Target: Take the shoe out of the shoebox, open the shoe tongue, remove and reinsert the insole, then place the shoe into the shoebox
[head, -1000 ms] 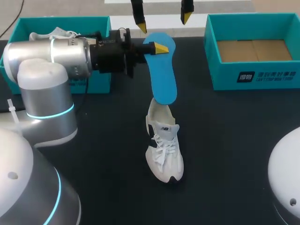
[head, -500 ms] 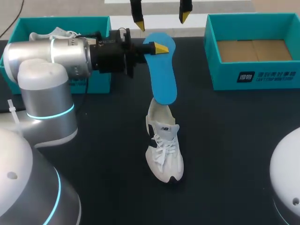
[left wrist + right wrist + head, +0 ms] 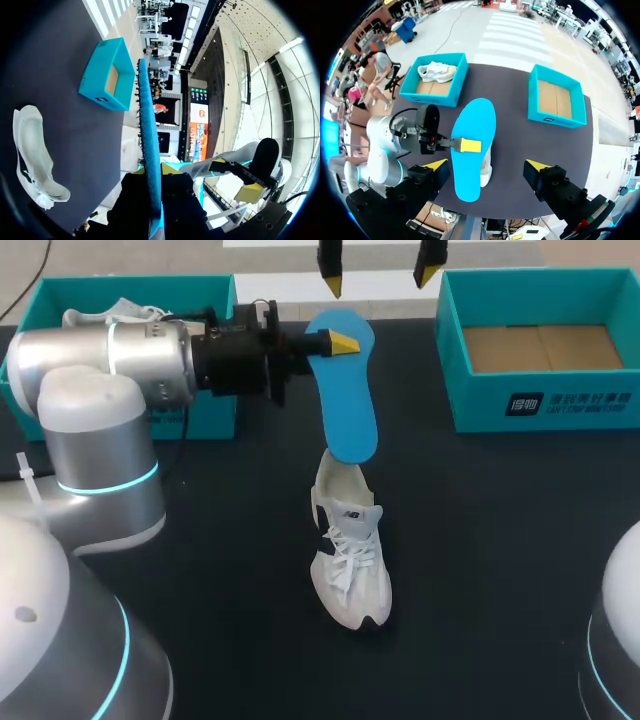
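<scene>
- Left gripper (image 3: 335,341) clamps the blue insole (image 3: 350,405); one finger is hidden behind it.
- Right gripper (image 3: 379,278), spread and empty, is cut off to fingertips over the table's (image 3: 490,540) far edge.

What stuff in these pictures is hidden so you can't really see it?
Head view: the insole covers the heel end of the shoe.
Head view: the right gripper is cut off by the edge; only its two tips show.
Head view: one finger of the left gripper is behind the insole.
Left wrist view: the insole is edge-on, so its flat faces can't be seen.
</scene>
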